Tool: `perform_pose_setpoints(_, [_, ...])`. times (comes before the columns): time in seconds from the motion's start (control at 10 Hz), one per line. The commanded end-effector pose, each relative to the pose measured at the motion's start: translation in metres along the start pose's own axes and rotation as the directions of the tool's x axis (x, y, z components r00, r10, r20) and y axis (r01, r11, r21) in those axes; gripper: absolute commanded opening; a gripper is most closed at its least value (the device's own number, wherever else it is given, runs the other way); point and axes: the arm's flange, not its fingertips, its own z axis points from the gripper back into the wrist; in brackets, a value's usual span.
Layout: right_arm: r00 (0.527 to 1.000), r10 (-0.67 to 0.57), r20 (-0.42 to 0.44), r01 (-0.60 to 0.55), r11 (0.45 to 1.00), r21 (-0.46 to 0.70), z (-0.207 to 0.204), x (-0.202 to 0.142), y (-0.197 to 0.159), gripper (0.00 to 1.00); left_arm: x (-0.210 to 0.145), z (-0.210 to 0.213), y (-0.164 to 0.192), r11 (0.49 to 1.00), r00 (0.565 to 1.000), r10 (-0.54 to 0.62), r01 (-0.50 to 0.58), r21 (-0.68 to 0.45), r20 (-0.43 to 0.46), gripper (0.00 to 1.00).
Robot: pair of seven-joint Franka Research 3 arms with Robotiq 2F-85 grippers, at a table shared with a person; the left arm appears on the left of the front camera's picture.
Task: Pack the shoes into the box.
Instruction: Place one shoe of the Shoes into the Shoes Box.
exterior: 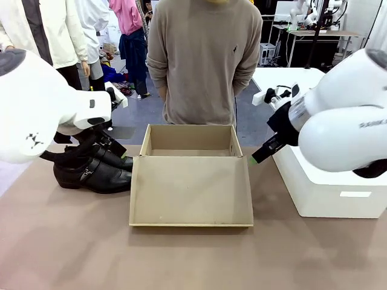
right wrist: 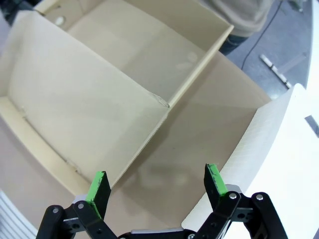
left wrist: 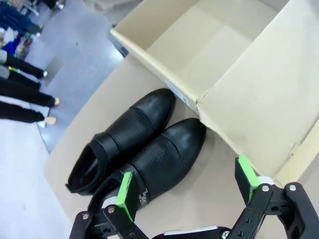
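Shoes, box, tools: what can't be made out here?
Left wrist view: the left tool covers the heel of one of the shoes; the top edge cuts off the box.
Front view: the left arm covers the far shoe's heel; the box's near wall hides most of its floor.
Right wrist view: the right edge cuts off the white block.

Brown counter (exterior: 181,260), three things sitting on it. Cardboard box (exterior: 190,140) in the middle toward the far edge, standing open. Its lid (exterior: 190,190) is folded out toward the robot's side. Black shoes (exterior: 97,172) on the left, side by side, toes pointing at the box and just beside its left wall. White block (exterior: 326,193) on the right, with a strip of bare counter between it and the box.
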Motion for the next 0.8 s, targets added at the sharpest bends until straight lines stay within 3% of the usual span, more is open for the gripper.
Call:
perform_pose_setpoints(0.0, [0.997, 0.065, 0.033, -0.068, 0.992, 0.103, 0.027, -0.009, -0.015, 1.0, -0.032, 0.029, 0.008, 0.991, 0.995, -0.066, 0.075, -0.115, 0.079, 1.0])
perform_pose_setpoints(0.5, [0.975, 0.137, 0.177, -0.171, 0.965, 0.198, 0.089, -0.031, -0.04, 1.0, -0.058, 0.073, 0.03, 0.957, 0.957, -0.182, 0.225, -0.183, 0.225, 1.0])
perform_pose_setpoints(0.7, [0.963, 0.143, 0.229, -0.198, 0.952, 0.235, 0.105, -0.041, -0.053, 1.0, -0.065, 0.08, 0.041, 0.949, 0.946, -0.21, 0.257, -0.183, 0.246, 1.0])
